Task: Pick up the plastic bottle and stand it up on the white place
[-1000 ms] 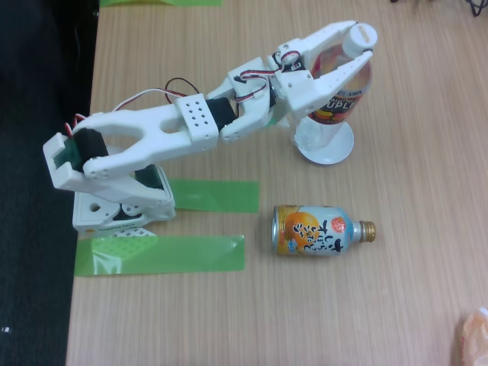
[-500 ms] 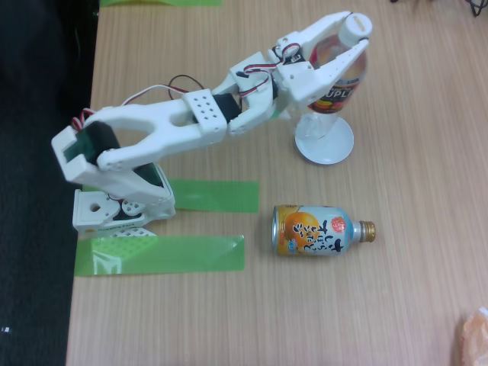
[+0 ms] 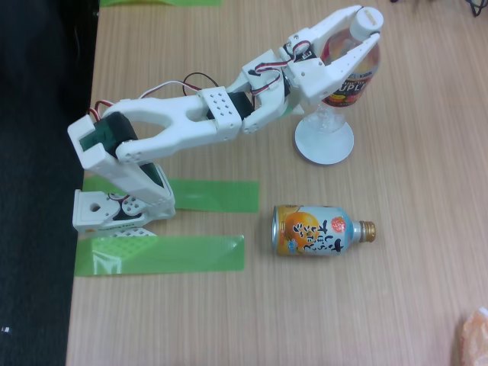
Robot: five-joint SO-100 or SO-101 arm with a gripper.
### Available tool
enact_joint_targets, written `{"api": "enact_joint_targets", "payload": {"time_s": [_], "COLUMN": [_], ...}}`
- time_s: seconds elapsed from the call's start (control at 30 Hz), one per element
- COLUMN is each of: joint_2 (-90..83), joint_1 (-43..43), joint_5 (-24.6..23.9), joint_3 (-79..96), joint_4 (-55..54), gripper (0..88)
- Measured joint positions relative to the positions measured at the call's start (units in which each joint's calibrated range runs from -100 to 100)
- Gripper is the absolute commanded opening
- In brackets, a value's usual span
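Note:
The plastic bottle [image 3: 348, 88], clear with a white cap and a red, yellow and black label, is held with its foot just above the white place [image 3: 325, 153], a small round disc right of the arm in the fixed view. It leans slightly to the right. My white gripper [image 3: 364, 27] reaches in from the left and is shut on the bottle's upper part, one finger [image 3: 343, 17] behind the neck and the other [image 3: 352, 59] in front of it.
An orange-and-silver bottle-can [image 3: 316, 230] lies on its side in front of the disc. Two green tape strips [image 3: 213, 196] [image 3: 160, 254] lie by the arm's base [image 3: 122, 210]. The table's left edge runs beside the base. An orange object [image 3: 476, 335] shows at the bottom right corner.
The arm has lifted and stretched towards the right, and the bottle's top has swung right and further up the picture. The bottle's foot has moved the same way, over the disc.

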Motion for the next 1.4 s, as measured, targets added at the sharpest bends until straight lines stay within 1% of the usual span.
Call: {"api": "enact_joint_targets", "payload": {"time_s": [0.97, 1.1, 1.4], "joint_2": [0.08, 0.08, 0.08], "joint_1": [0.75, 0.75, 0.9], "joint_5": [0.0, 1.79, 2.1], "joint_3": [2.26, 2.26, 2.89], "joint_4": [-0.76, -0.76, -0.76], "gripper": [7.6, 7.6, 7.6]}}
